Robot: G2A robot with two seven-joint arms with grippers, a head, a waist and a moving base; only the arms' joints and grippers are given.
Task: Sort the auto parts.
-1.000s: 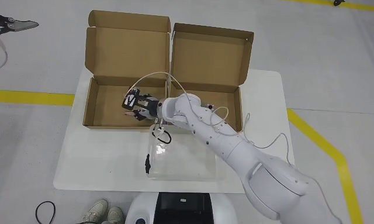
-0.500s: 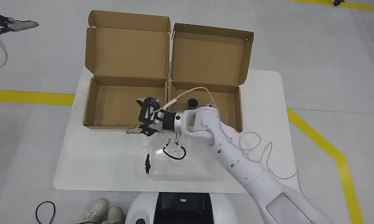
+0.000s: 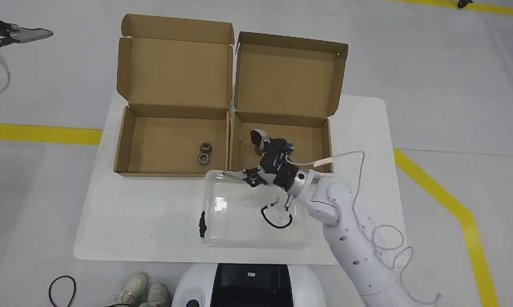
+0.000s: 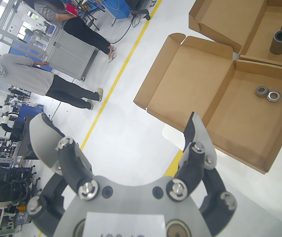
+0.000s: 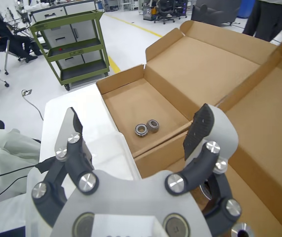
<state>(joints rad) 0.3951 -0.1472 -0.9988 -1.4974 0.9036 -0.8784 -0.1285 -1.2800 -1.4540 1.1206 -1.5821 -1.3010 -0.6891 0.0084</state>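
Bearings [image 3: 205,152] sit in left box [image 3: 156,143], sleeves [image 4: 280,42] in right box [image 3: 304,143]. Right gripper [image 5: 139,114] released, empty, over far edge of clear bin [image 3: 240,217]; left gripper [image 4: 117,122] released too. Sorting done, I reckon: next the right arm draws back.

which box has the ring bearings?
The left open brown cardboard box: two small metal ring bearings lie inside. The right cardboard box holds metal cylinders instead.

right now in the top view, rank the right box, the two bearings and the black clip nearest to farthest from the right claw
1. right box: right claw hangs over its left end.
2. bearings: in the left box.
3. black clip: on the clear bin's left edge, toward the robot.
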